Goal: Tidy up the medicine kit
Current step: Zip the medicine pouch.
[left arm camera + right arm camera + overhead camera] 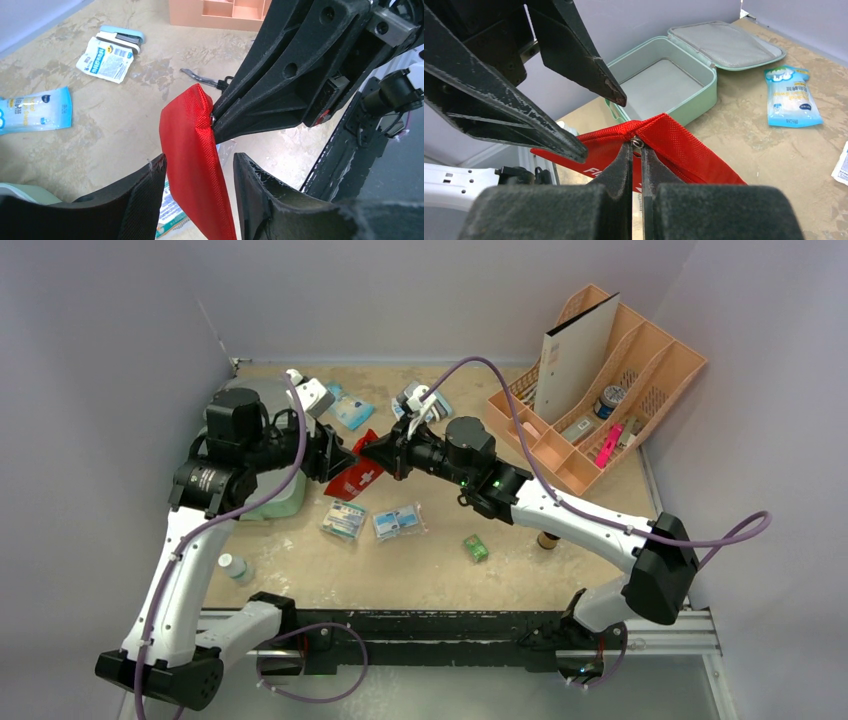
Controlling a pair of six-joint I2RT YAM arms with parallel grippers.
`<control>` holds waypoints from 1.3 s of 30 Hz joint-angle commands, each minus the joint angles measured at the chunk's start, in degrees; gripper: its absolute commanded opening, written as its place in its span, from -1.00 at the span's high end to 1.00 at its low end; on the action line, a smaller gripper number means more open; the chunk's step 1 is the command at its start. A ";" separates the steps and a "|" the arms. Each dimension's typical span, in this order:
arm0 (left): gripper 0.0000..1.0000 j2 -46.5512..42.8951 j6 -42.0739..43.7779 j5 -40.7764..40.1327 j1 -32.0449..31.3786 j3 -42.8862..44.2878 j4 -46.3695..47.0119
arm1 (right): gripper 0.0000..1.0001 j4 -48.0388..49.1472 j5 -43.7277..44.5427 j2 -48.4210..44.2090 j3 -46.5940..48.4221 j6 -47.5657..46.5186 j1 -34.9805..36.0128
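Grip first: my right gripper (636,145) is clamped tight on the zipper edge of the red pouch (684,145), holding it up off the table (774,165). My left gripper (200,165) stands spread astride the same pouch, one finger touching the fabric, a gap at the other. The medicine kit (689,100) lies on the table just beyond, beneath my left arm, its lid folded back.

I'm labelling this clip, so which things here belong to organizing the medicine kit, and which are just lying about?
In the job: open medicine kit; red pouch, pinched by the right gripper, left gripper open around it; probably the medicine packets.
Lying about: peach organizer; white board standing in it.
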 commanded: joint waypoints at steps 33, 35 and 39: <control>1.00 -2.01 1.18 4.62 -1.42 -1.97 6.84 | 1.00 -20.56 -20.84 -0.18 4.92 -9.09 -7.61; 1.00 -2.44 0.80 3.87 -1.42 -2.64 7.53 | 0.94 -17.47 -22.98 -0.14 4.14 -4.31 -9.69; 1.00 -2.38 -0.88 1.24 -1.42 -2.82 7.05 | 0.29 -12.32 -22.66 -2.98 1.83 1.56 -11.63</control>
